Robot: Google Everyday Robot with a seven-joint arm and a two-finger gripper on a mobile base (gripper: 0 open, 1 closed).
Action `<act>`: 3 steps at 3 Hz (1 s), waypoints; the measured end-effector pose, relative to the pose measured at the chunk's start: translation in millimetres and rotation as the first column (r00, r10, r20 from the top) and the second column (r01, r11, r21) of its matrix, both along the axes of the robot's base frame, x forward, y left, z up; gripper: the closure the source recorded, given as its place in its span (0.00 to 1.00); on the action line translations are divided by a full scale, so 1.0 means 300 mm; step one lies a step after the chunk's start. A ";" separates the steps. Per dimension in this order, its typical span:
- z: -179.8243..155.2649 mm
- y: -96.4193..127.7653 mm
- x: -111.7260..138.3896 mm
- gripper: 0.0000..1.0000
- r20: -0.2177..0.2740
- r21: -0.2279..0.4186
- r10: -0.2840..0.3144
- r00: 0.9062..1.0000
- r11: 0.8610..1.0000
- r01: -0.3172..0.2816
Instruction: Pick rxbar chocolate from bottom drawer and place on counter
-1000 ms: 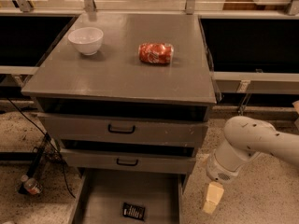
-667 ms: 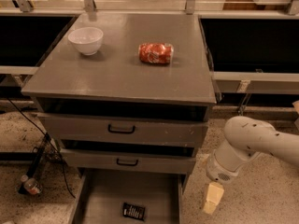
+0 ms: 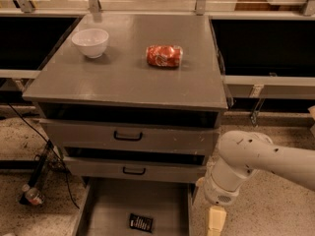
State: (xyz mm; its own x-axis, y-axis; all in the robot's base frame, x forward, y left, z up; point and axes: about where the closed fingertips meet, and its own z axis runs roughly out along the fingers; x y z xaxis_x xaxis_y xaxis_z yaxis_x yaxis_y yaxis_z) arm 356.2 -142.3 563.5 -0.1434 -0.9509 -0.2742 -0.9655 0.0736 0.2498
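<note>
The rxbar chocolate [image 3: 141,222] lies flat on the grey floor of the pulled-out bottom drawer [image 3: 106,205], near its front middle. It is a small black wrapper with pale lettering. My gripper [image 3: 215,221] hangs at the end of the white arm [image 3: 246,161], just outside the drawer's right wall and to the right of the bar, apart from it. The counter [image 3: 123,73] spreads above the two closed drawers.
On the counter stand a white bowl [image 3: 90,42] at the back left and a red soda can [image 3: 164,56] lying on its side near the middle. Cables and a small bottle [image 3: 32,194] lie on the speckled floor to the left of the cabinet.
The arm has shifted a little left, keeping the gripper beside the drawer's right wall. The bar, can and bowl have not moved.
</note>
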 end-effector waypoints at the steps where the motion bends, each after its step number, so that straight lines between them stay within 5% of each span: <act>1: -0.018 -0.006 0.004 0.00 -0.004 0.008 -0.011 1.000 1.000 0.011; 2: -0.160 -0.025 0.082 0.00 -0.023 0.029 -0.084 0.996 0.996 0.084; 3: -0.160 -0.025 0.082 0.00 -0.023 0.029 -0.084 0.996 0.996 0.084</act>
